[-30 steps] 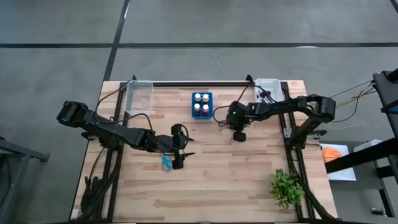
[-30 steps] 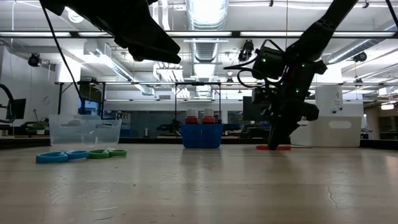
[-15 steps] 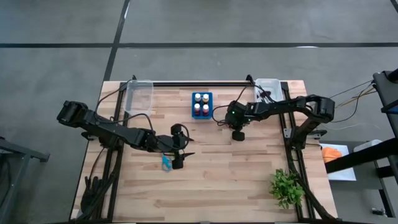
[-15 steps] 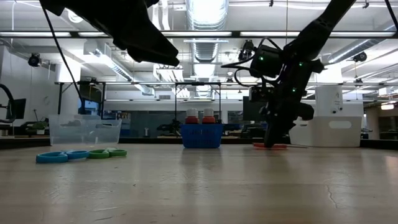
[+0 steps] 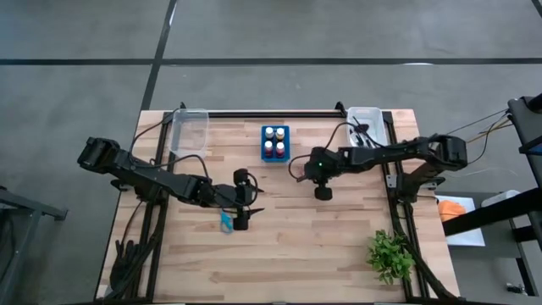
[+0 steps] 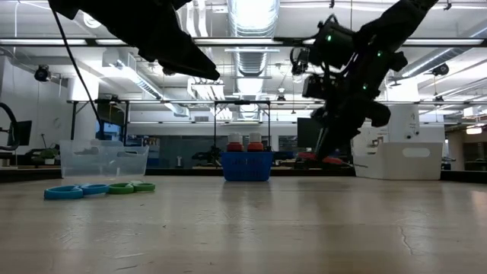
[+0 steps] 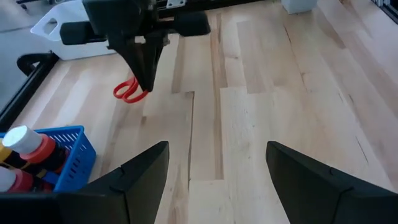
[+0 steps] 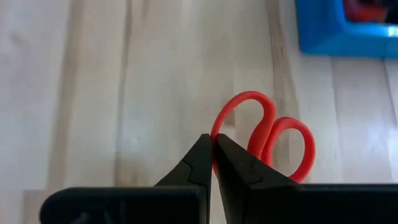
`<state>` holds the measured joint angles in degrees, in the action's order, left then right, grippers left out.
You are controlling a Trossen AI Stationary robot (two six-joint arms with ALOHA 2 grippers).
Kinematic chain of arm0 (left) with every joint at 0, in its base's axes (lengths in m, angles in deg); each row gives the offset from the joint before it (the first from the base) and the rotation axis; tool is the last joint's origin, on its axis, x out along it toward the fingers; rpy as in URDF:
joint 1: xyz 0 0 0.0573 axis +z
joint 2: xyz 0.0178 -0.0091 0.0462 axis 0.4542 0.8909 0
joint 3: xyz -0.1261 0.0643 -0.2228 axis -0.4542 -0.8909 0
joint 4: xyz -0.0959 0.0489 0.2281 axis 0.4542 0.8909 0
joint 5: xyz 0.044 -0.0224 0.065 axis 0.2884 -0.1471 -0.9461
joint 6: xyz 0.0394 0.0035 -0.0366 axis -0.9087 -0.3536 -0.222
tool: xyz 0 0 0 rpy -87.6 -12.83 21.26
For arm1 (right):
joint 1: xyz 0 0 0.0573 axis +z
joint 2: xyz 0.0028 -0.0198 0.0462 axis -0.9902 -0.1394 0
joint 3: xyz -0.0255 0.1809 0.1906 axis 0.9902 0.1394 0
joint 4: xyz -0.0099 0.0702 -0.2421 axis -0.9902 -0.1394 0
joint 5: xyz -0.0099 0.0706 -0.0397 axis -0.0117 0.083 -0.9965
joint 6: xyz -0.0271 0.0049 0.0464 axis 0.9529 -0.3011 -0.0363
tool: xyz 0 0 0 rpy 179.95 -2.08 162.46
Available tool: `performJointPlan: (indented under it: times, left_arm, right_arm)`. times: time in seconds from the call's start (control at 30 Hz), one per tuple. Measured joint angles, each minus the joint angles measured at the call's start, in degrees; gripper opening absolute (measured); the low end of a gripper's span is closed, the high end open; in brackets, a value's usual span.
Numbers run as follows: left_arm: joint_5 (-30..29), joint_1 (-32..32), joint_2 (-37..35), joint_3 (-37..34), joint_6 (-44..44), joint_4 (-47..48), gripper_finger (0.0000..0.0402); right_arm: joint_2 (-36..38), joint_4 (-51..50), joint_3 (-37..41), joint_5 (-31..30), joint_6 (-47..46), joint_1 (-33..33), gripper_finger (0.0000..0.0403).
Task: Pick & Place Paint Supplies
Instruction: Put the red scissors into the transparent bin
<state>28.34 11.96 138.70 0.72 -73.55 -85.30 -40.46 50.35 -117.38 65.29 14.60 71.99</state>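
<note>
Your right tool grips the red scissors above the worktop; your left tool waits with fingers wide.

Worktop [image 5: 339, 254] of pale wood planks; clear bin [image 5: 189, 130] at its far left corner, white tray [image 5: 366, 119] at far right, green plant [image 5: 390, 255] near right; blue bottle holder [image 5: 274, 142] with paint bottles [image 5: 269, 146] at far centre; right tool [image 8: 213, 155] pinched on red scissors [image 8: 264, 138], lifted clear of the wood just beside the holder; left tool [image 7: 217, 165] spread apart over blue and green scissors [image 6: 95, 189] lying flat on the wood.
</note>
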Motion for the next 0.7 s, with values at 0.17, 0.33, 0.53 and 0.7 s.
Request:
performJointPlan:
  times: [0.17, 0.33, 0.53, 0.7]
  left_arm:
    - [0.37, -0.36, 0.00, -2.03, -3.83, -0.68, 0.0279]
    - [1.74, -1.53, 0.95, -5.72, -12.59, -5.18, 0.0279]
    - [1.47, -2.07, 2.71, -6.83, -18.90, -14.08, 0.0279]
    - [1.03, -2.91, 2.71, -6.31, -23.50, -15.29, 0.0279]
  right_arm:
    - [2.04, 3.11, -0.04, -1.39, -0.73, 4.18, 0.0011]
    - [3.85, 6.70, -0.04, -1.45, -0.73, 7.88, 0.0011]
    - [4.58, 10.34, 0.02, -1.44, -0.95, 11.14, 0.0011]
    - [4.43, 11.96, 0.04, -0.78, -0.96, 13.24, 0.0011]
